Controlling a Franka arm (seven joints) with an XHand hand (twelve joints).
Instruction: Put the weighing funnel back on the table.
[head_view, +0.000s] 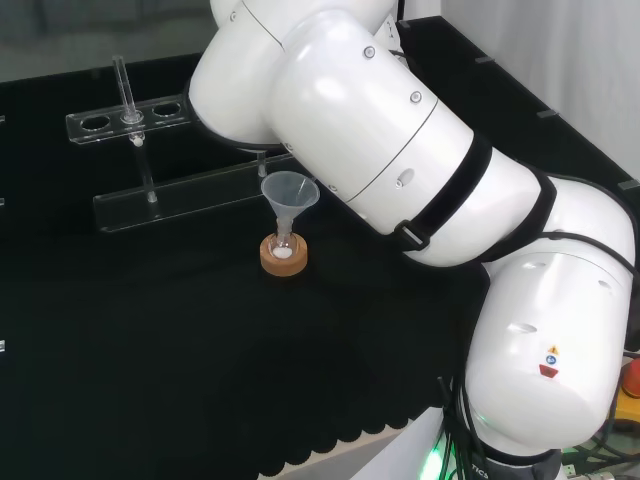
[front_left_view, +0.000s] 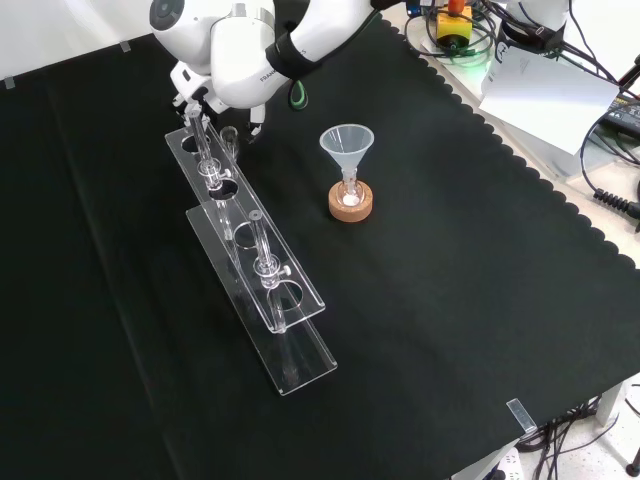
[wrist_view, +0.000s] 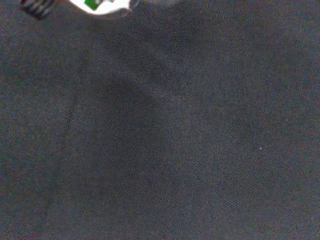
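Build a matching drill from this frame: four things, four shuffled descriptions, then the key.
1 funnel
2 cork ring
3 tube rack
4 cloth

A black, covers the bench
B mouth up, stem in a small flask
C clear, holds upright tubes
D tan, under the flask

Pairs: 1-B, 2-D, 3-C, 4-A

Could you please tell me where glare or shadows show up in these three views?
Head view: bright highlights on the arm's white links, while the funnel stands out against the black cloth. Front view: the clear rack catches pale reflections along its edges. Wrist view: a soft darker shadow lies across the cloth.
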